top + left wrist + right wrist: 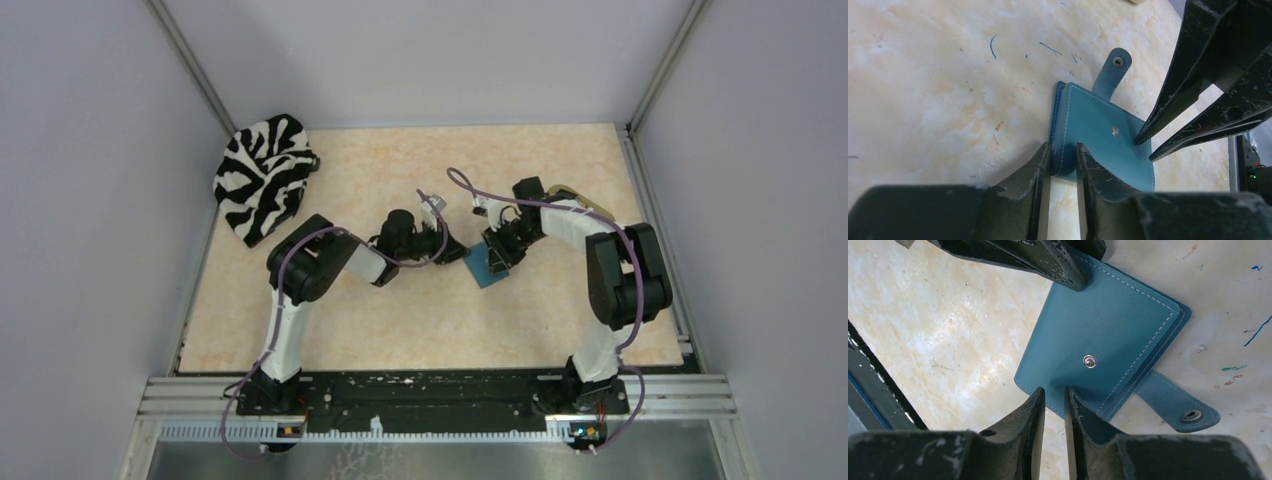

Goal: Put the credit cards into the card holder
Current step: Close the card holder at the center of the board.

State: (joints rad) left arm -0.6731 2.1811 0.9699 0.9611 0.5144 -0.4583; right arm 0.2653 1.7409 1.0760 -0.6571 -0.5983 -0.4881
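- the left gripper [1064,159] was nearly closed, with only a thin slit between its fingers, and an open, stitched edge of the card holder [1098,125] was pinched in that slit.
- the right gripper [1053,402] was drawn in just as narrowly. its two fingers straddled the opposite edge of the same teal card holder, one tip on the top face and the other at the rim.
- in the left wrist view, the right gripper's dark fingers [1178,85] came down from the upper right and met the card holder's far edge.
- the card holder lay folded shut and flat on the tabletop [400,320], between the two arms and a little right of centre.
- white stitching ran along the card holder's border, and a small metal snap stud [1090,361] sat on the upper face.
- the snap tab [1112,72] was unfastened and stuck out past the open edge, lying flat on the surface with its own metal button showing.
- the tabletop was pale with a marbled peach pattern, and a few blue pen marks [992,46] lay near the card holder.
- a zebra-striped cloth [262,175] sat bunched in the far left corner, well apart from the grippers.
- the rim of a beige tray [583,200] showed behind the right arm, mostly hidden by it.
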